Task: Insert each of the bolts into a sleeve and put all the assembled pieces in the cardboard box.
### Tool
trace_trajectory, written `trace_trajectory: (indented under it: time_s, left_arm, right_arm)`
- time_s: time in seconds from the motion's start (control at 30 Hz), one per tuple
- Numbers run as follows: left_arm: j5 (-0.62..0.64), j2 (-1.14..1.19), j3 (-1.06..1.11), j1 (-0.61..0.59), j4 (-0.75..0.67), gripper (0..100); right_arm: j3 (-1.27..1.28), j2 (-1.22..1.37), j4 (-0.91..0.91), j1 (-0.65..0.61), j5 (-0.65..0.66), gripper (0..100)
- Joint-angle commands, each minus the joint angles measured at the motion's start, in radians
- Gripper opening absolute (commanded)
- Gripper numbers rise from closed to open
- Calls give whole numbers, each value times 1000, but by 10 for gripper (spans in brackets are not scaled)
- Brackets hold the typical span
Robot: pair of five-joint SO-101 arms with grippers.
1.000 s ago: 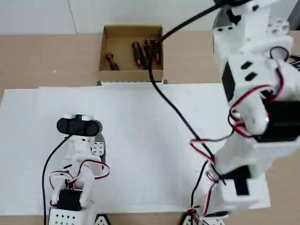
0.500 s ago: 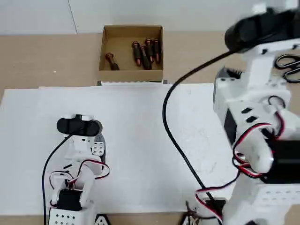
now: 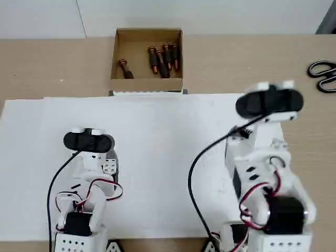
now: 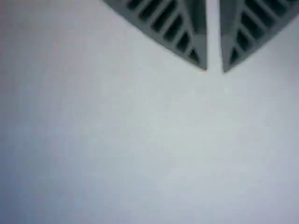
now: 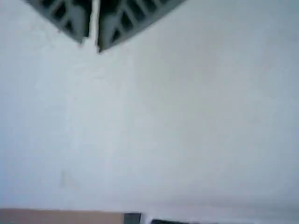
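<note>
The cardboard box (image 3: 148, 84) stands at the back of the table. Inside it lie several copper-coloured bolts in dark sleeves (image 3: 163, 59), with one more (image 3: 125, 68) apart at the box's left side. The left arm (image 3: 88, 142) is folded low at the front left. Its gripper (image 4: 214, 69) is shut with nothing in it, just above the white sheet. The right arm (image 3: 269, 102) is folded at the front right. The right gripper (image 5: 91, 44) is also shut and holds nothing, over the white sheet.
A large white paper sheet (image 3: 157, 157) covers the table's middle and front, between the two arms. A pair of scissors (image 3: 323, 75) lies on the bare wood at the far right. A black cable (image 3: 195, 168) loops beside the right arm.
The right arm has drawn back from high on the right side and folded down to the front right. The left arm has not moved.
</note>
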Motion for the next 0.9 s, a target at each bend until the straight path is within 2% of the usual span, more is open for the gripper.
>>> trace_trajectory:
  time_s: [0.0,0.33,0.5,0.87]
  left_arm:
    - [5,-11,-2,3,-21,6]
    - [5,-11,-2,3,-21,6]
    - [5,-11,-2,3,-21,6]
    - [5,-11,-2,3,-21,6]
  right_arm:
    - [226,-127,-91,4,-6,2]
    - [715,-418,-286,4,-6,2]
    - [916,-613,-300,4,-5,2]
    - [1033,-613,-395,5,-12,3]
